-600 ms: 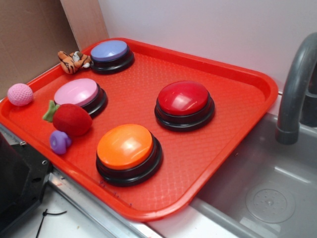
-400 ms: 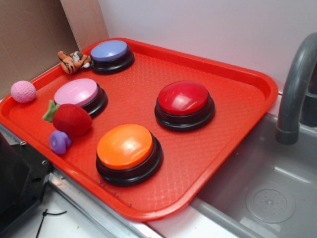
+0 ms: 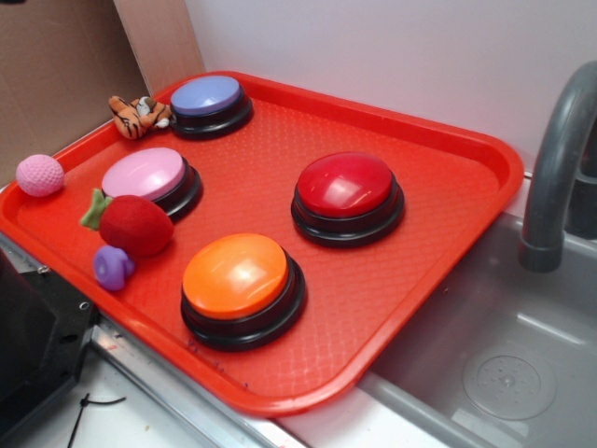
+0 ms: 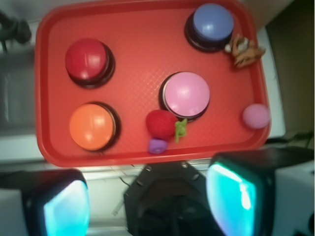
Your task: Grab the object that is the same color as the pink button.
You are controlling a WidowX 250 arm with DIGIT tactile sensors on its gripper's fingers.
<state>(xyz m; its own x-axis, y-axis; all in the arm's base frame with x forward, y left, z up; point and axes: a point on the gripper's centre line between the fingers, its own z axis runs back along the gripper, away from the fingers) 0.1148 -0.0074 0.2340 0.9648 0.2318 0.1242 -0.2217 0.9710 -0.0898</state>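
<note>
The small pink knitted ball (image 3: 40,175) rests at the far left rim of the red tray (image 3: 448,140), apart from the other things. It also shows in the wrist view (image 4: 256,116) at the tray's right edge. The pink dome button (image 3: 145,174) on a black base stands just right of the ball, and shows in the wrist view (image 4: 186,93). My gripper (image 4: 152,201) shows only in the wrist view. It is open and empty, high above the near side of the tray, with nothing between its fingers (image 4: 235,196).
A red plush strawberry (image 3: 133,224) and a small purple toy (image 3: 113,267) lie near the pink button. A tiger toy (image 3: 137,115), a lavender button (image 3: 207,97), a red button (image 3: 346,186) and an orange button (image 3: 237,276) share the tray. A sink (image 3: 504,355) and faucet (image 3: 556,159) stand at right.
The pink ball has shifted very slightly at the tray's left rim. Everything else stays where it was.
</note>
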